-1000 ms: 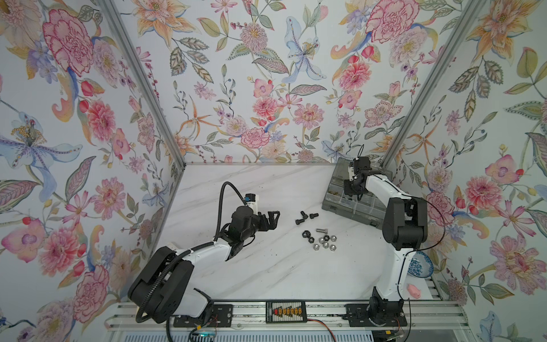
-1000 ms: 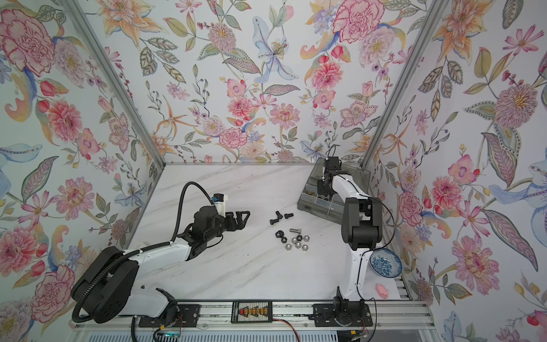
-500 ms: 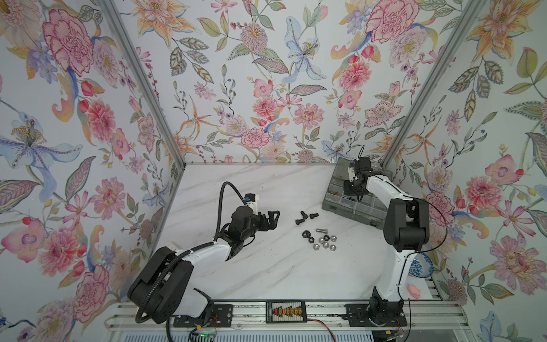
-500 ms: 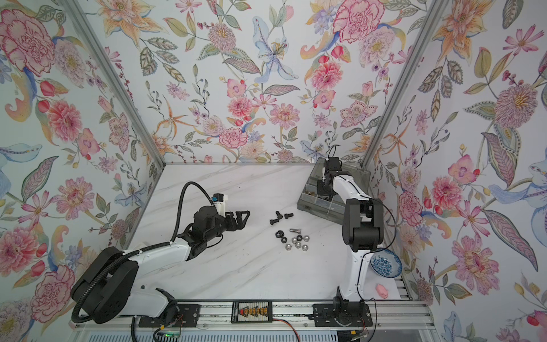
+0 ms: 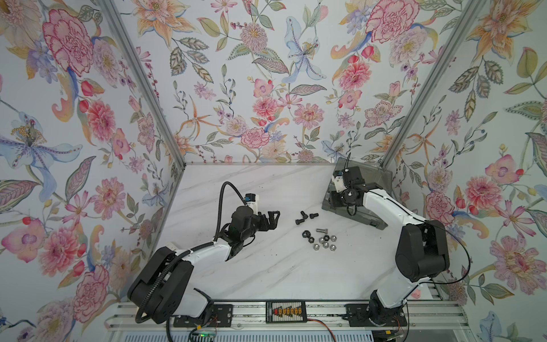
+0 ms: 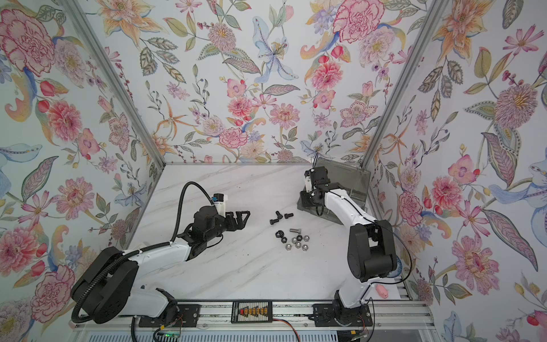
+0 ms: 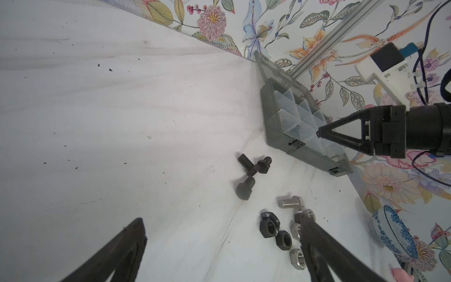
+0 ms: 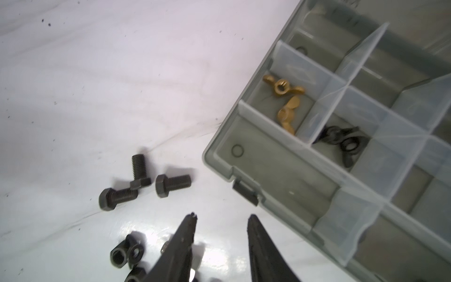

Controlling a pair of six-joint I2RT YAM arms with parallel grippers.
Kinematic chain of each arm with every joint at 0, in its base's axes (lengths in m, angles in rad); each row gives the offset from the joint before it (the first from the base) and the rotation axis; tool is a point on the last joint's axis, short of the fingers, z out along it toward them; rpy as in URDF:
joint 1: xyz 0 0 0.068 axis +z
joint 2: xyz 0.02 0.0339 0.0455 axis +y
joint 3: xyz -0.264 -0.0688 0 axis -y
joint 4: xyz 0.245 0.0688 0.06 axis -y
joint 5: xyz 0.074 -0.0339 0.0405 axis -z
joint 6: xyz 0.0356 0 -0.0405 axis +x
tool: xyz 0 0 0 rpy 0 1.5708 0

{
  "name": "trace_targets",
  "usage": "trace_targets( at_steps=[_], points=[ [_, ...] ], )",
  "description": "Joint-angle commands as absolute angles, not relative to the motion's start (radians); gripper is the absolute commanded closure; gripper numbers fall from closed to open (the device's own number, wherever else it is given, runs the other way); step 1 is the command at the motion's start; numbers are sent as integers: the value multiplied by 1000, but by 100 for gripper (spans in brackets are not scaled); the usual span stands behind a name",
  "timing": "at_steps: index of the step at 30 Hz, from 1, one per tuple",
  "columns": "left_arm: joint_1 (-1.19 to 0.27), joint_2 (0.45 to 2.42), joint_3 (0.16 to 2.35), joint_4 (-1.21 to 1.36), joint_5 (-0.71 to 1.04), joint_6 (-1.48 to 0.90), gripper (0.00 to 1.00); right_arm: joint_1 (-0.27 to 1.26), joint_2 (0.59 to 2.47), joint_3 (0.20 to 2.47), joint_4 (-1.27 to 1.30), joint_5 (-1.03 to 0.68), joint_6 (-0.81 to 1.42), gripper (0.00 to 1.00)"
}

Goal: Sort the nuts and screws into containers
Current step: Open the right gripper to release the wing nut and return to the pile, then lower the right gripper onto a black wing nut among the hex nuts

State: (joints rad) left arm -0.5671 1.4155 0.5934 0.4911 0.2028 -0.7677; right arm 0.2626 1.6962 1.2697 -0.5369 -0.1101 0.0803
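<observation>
Marble table (image 5: 266, 275), black screws (image 8: 136, 182) splayed apart

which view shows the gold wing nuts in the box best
The right wrist view: both gold wing nuts lie sharp and close in one compartment of the box. In the left wrist view the dividers hide them; in both top views the right arm covers that part.

Right pincer (image 8: 220, 219) parted since earlier, empty.

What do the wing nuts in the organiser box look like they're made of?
Two gold wing nuts: yellow metallic sheen, likely brass or brass-plated. The black wing nuts one compartment over: matte dark finish, perhaps blackened steel; blur leaves it open. Organiser box: translucent smoky-grey plastic.
</observation>
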Motion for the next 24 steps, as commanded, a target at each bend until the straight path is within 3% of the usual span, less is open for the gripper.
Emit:
trace_targets(
  at_steps=[1,6,24],
  points=[
    [-574,1409,612,477,202,-760,1,287,1671,1219,-556,-208,130,60],
    [-574,1417,610,484,206,-763,1,356,1670,1162,-557,-247,122,60],
    [-574,1429,600,497,208,-766,1,557,1706,1100,-558,-148,150,62]
  ],
)
